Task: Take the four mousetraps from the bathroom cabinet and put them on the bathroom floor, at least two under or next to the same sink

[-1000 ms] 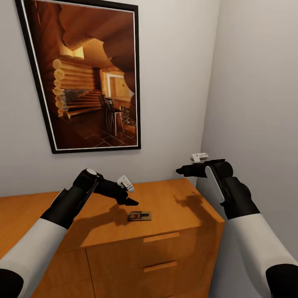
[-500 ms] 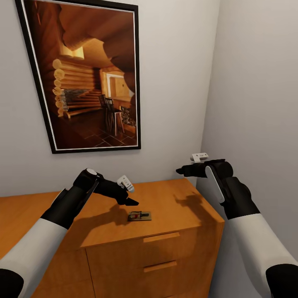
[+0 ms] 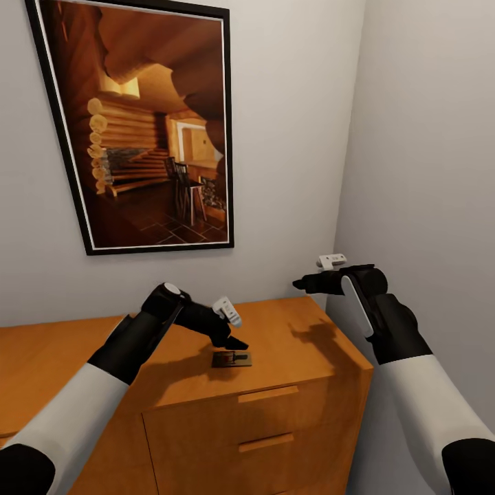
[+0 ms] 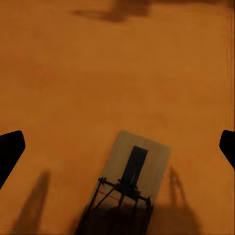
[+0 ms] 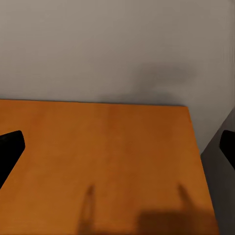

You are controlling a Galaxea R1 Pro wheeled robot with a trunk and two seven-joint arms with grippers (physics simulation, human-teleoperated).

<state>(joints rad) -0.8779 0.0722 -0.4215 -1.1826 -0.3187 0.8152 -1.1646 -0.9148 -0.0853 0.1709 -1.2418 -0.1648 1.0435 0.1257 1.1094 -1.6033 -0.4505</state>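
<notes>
One mousetrap lies flat on the cabinet top, near its front edge, above the drawers. The left gripper hovers just above the mousetrap with its jaws spread wide; in the left wrist view the trap sits between the fingertips, off centre. The right gripper hangs above the surface's right rear corner, wide and empty.

Risks:
- The thin board offers little edge; closing too high likely grips nothing.
- An off-centre approach may push the trap towards the front edge.
</notes>
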